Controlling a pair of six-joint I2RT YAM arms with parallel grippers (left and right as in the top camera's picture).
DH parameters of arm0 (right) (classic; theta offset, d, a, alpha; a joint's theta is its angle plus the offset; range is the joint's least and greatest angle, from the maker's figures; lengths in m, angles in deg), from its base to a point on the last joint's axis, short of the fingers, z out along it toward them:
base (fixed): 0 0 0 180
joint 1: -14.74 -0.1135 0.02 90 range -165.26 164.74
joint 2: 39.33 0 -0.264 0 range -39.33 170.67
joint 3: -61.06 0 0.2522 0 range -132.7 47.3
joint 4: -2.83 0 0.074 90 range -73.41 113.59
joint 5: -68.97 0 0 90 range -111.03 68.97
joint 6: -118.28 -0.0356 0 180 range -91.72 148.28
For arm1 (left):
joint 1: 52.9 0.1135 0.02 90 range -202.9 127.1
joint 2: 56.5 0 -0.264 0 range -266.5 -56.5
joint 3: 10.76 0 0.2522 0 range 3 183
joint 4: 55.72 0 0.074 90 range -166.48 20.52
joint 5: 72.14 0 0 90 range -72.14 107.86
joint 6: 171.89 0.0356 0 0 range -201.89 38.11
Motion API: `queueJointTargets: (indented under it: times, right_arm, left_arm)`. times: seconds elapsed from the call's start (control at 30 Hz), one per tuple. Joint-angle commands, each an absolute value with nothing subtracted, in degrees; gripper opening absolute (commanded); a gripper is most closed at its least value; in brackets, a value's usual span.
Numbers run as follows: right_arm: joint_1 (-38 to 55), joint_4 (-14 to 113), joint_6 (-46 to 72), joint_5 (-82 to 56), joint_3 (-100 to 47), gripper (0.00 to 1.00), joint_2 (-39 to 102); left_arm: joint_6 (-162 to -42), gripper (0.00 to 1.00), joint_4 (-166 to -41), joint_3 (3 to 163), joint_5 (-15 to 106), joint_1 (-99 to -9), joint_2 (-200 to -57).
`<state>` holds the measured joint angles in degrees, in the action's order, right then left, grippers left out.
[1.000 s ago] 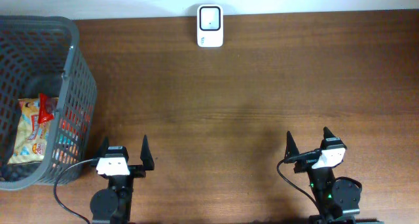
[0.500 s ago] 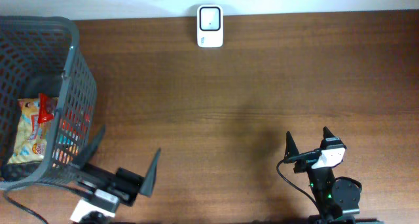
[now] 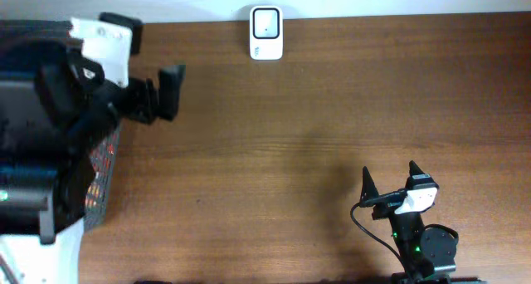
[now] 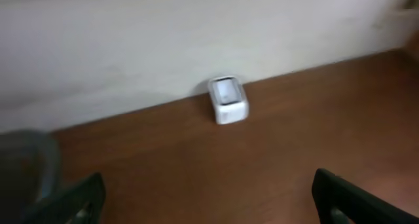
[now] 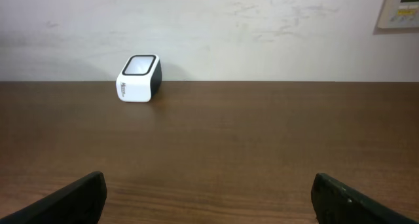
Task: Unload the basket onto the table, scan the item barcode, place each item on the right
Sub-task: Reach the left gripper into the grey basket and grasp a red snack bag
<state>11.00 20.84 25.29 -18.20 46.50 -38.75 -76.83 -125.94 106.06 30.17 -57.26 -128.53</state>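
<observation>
The left hand [image 4: 209, 201] is held wide and empty high over the left side; the right hand [image 3: 391, 181], likewise wide, is kept well apart from it.

One wooden bench [image 3: 332, 110] fills the overhead view. One white barcode scanner [image 3: 266, 33] sits on it at the far edge. One dark mesh basket [image 3: 101, 172] shows at the left, mostly covered from above. Two robot arms [image 3: 50, 93] are present, one on each side. Each carries one claw, two in all: the left claw [image 4: 209, 201] and the right claw [image 3: 390, 174]. One pale wall panel [image 5: 399, 8] appears in the right wrist view.
</observation>
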Motion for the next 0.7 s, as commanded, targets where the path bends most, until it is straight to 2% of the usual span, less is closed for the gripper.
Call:
queueJointTargets:
  times: [0.0, 0.07, 0.13, 0.27, 0.47, 0.6, 0.67]
  right_arm:
    - [10.6, 20.9, 25.0, -18.5, 47.0, 0.98, -39.1]
    - [10.6, 20.9, 25.0, -18.5, 47.0, 0.98, -39.1]
    - [10.6, 20.9, 25.0, -18.5, 47.0, 0.98, -39.1]
    - [10.6, 20.9, 25.0, -18.5, 47.0, 0.98, -39.1]
    - [10.6, 20.9, 25.0, -18.5, 47.0, 0.98, -39.1]
    - [10.6, 20.9, 25.0, -18.5, 47.0, 0.98, -39.1]
    - [10.6, 20.9, 25.0, -18.5, 47.0, 0.98, -39.1]
  left_arm:
    - [-84.7, 0.99, -127.6, 113.6, 19.0, -52.3, -132.9]
    - [-86.0, 0.99, -127.2, 120.1, 13.3, -42.0, -137.1]
    - [-94.5, 0.99, -127.5, 121.8, 17.4, -28.6, -140.0]
    - [-96.0, 0.99, -132.1, 121.8, 18.2, -17.7, -144.6]
    - [-97.0, 0.99, -144.4, 121.8, 17.4, -15.3, -158.2]
    - [-96.9, 1.00, -143.8, 121.8, 19.4, -15.4, -166.8]
    - [-95.5, 0.99, -147.7, 121.8, 22.6, -15.5, -171.6]
